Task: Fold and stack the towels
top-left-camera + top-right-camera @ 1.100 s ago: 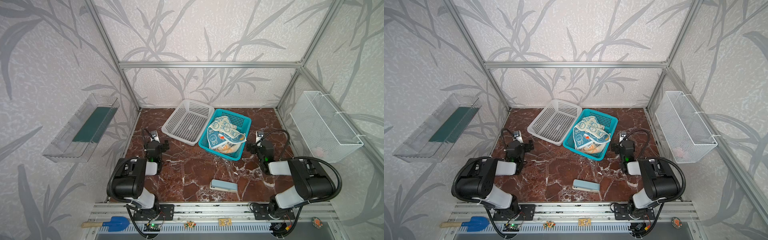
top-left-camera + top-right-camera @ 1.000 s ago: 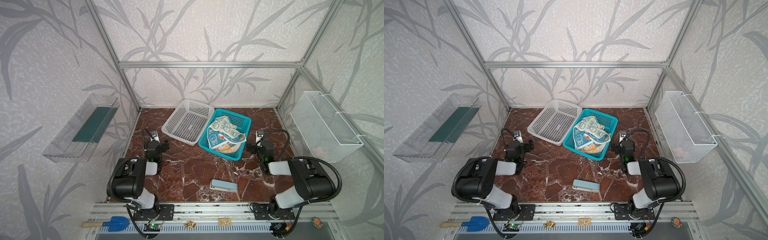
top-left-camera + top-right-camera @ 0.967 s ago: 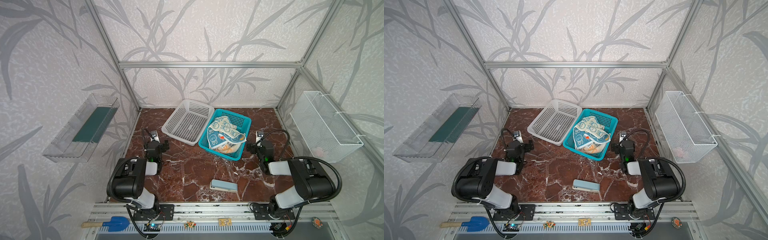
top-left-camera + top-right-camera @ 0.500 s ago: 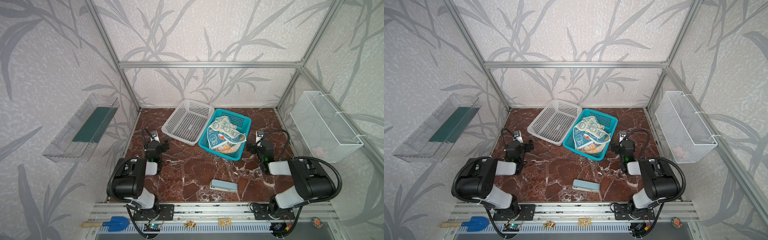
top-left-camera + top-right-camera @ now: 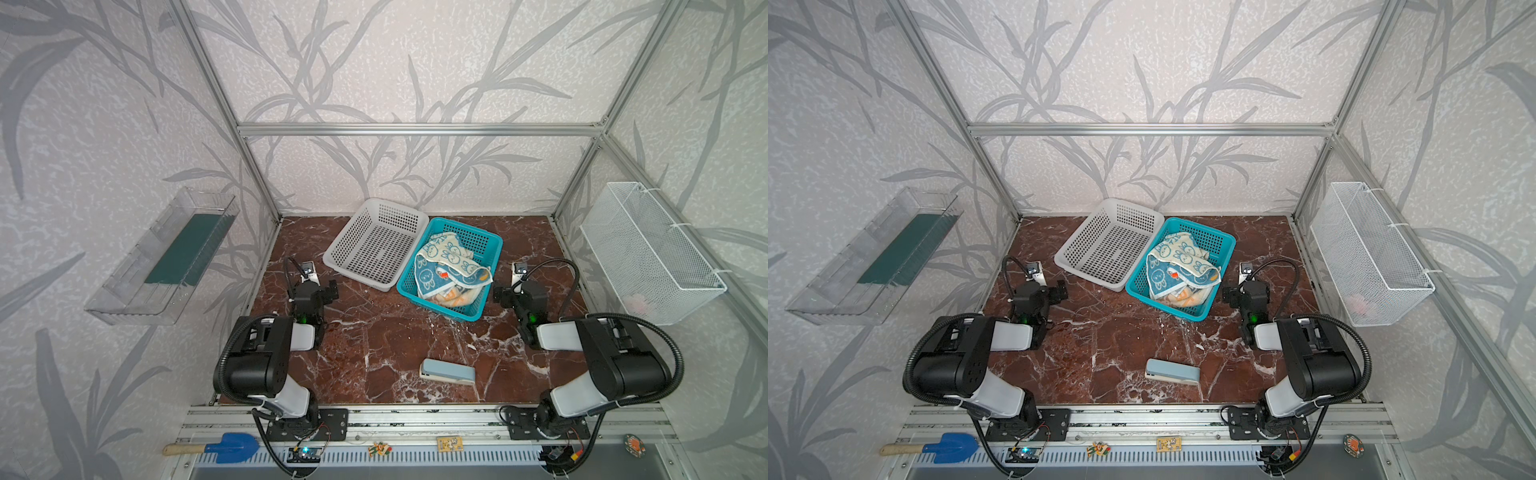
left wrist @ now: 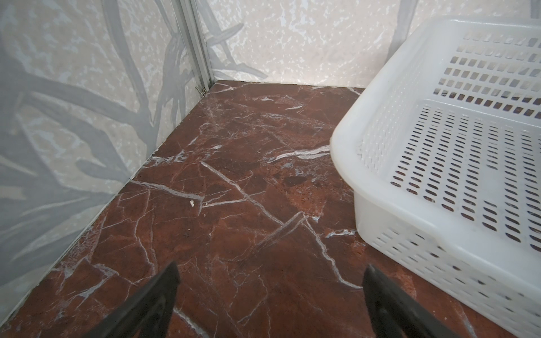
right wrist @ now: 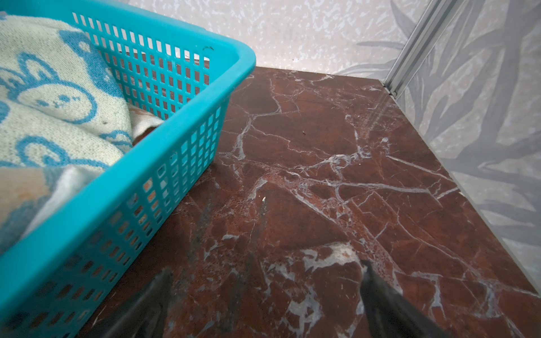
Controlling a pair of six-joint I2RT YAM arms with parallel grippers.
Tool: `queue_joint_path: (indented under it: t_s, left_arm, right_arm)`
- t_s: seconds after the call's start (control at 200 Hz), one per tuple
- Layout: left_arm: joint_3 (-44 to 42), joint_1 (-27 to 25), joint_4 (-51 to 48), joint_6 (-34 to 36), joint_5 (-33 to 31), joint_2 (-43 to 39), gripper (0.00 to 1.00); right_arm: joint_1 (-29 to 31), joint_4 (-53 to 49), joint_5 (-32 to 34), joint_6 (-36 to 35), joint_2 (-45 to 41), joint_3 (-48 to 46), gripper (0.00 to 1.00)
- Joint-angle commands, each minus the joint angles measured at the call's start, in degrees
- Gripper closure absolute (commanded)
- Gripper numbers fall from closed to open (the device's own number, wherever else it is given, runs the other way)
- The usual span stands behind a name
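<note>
Red-brown marble-patterned table (image 5: pixel 374 345) fills the lower centre of both top views. At the far left, a clear tray (image 5: pixel 166 266) with a dark green base is fixed to the side wall. The left end effector (image 5: pixel 316 287) sits low over the table at centre left. Its jaws are spread wide and released, and in the left wrist view only bare table shows between the two dark fingers (image 6: pixel 164 292). Immediately right of it, at upper centre, a white basket (image 5: pixel 332 257) rests on the table and holds nothing. A teal basket (image 5: pixel 473 232) stands just beside the white basket, to its right. The towels (image 5: pixel 446 266) lie inside the teal basket in a crumpled, unfolded heap. A cream-and-blue animal-face towel lies on top, its blue side folded under it, and orange-and-cream cloth shows at the bottom. A pale blue block (image 5: pixel 448 372) lies flat on the table at lower centre, well apart from both baskets. The right end effector (image 5: pixel 519 291) is near the teal basket's right wall, released with jaws wide, grasping nothing. A white wire basket (image 5: pixel 648 257) hangs on the right wall.
</note>
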Motion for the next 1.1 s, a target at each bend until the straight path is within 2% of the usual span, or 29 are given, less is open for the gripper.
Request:
queue_joint_path:
  t_s: [0.0, 0.2, 0.275, 0.425, 0.465, 0.535, 0.655, 0.755, 0.81, 0.93, 1.035, 1.095]
  left_arm:
    - [1.0, 0.1, 0.6, 0.5, 0.1, 0.4, 0.01]
    - [0.9, 0.1, 0.6, 0.4, -0.1, 0.4, 0.01]
    - [0.2, -0.2, 0.9, -0.8, -4.4, -1.3, 0.01]
    - [3.3, -0.2, -11.8, -1.8, -8.3, -7.9, 0.01]
    - [4.3, -0.2, -14.6, -1.1, -8.7, -8.9, 0.01]
    - [5.0, -0.3, -19.5, -1.3, -10.1, -11.9, 0.01]
    - [5.0, -0.6, -24.9, -3.1, -16.7, -18.9, 0.01]
    - [7.4, -0.9, -34.1, -5.3, -18.4, -25.8, 0.01]
    - [9.9, -1.2, -40.0, -6.2, -16.9, -28.8, 0.01]
    - [17.8, -1.5, -55.9, -9.5, -8.9, -31.6, 0.01]
    - [25.2, -2.0, -67.6, -12.2, 0.4, -30.2, 0.01]
    - [28.4, -3.1, -72.0, -14.6, 2.5, -28.8, 0.01]
  right_arm:
    - [0.0, 1.6, -0.1, 0.1, -0.7, 0.8, 0.01]
    - [0.0, 1.6, -0.1, 0.1, -0.6, 0.8, 0.01]
    - [0.1, 2.2, 0.9, 0.3, -0.9, 0.7, 0.01]
    - [1.0, -1.5, 1.3, -1.1, -4.9, 1.5, 0.01]
    - [1.7, -5.5, 3.7, -0.8, -7.2, 2.7, 0.01]
    - [1.7, -19.3, 5.5, 1.6, -11.4, 6.3, 0.01]
    - [1.7, -29.2, 8.4, 4.5, -14.4, 9.7, 0.01]
    - [1.7, -36.6, 10.9, 8.1, -18.1, 11.7, 0.01]
    - [1.5, -40.7, 11.9, 11.2, -21.0, 12.4, 0.01]
    - [1.1, -45.9, 13.5, 18.7, -29.5, 10.6, 0.01]
    - [0.9, -47.2, 6.2, 20.6, -35.9, 9.5, 0.01]
    - [0.9, -49.3, 1.3, 21.1, -37.3, 10.7, 0.01]
